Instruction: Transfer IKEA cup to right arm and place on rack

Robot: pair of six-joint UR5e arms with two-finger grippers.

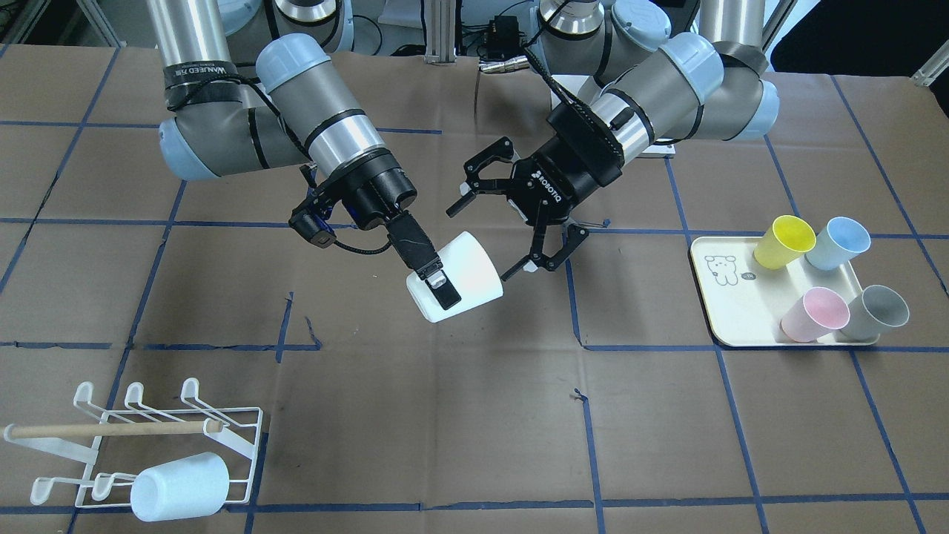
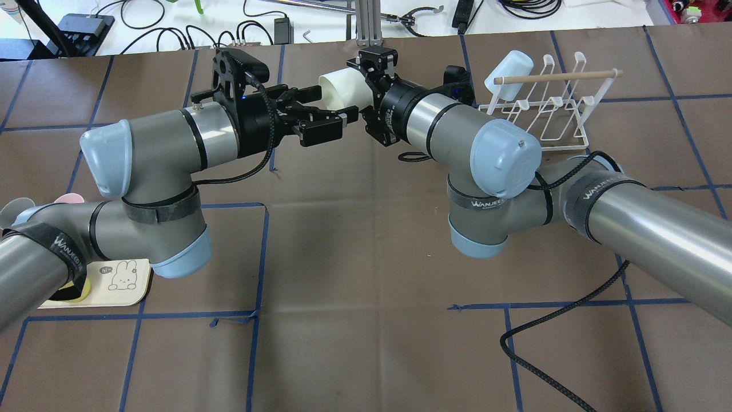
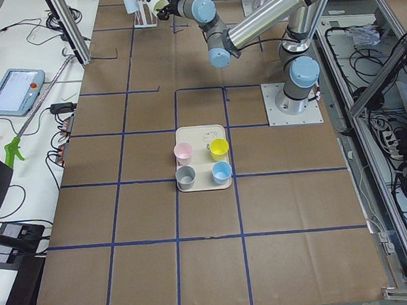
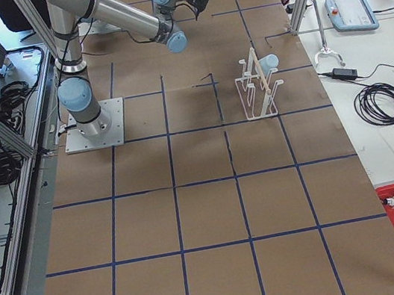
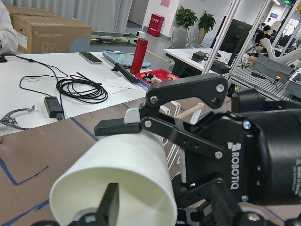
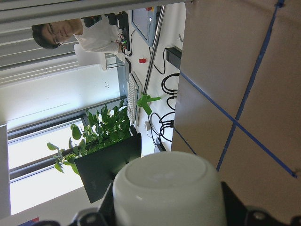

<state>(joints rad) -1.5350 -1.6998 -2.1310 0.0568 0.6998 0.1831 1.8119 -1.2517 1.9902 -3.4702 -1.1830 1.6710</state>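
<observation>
The white IKEA cup (image 1: pixel 467 271) hangs above the table's middle, lying on its side. My right gripper (image 1: pixel 445 289) is shut on it with slim black fingers, and the cup's closed base (image 6: pixel 169 188) faces that wrist. Its mouth (image 5: pixel 127 174) faces my left gripper (image 1: pixel 485 233), which is open. One left finger (image 5: pixel 113 127) reaches over the cup and the other crosses in front of the mouth. Neither visibly presses on the cup. The white wire rack (image 1: pixel 230 426) with its wooden dowel stands near the table's far edge on my right, also visible from overhead as the rack (image 2: pixel 572 123).
A pale blue cup (image 1: pixel 182 486) lies on the rack. On my left a cream tray (image 1: pixel 730 304) holds yellow, blue, pink and grey cups. A black ribbed cable (image 2: pixel 543 337) trails on the table near me. A person (image 6: pixel 70 33) is visible beyond the table.
</observation>
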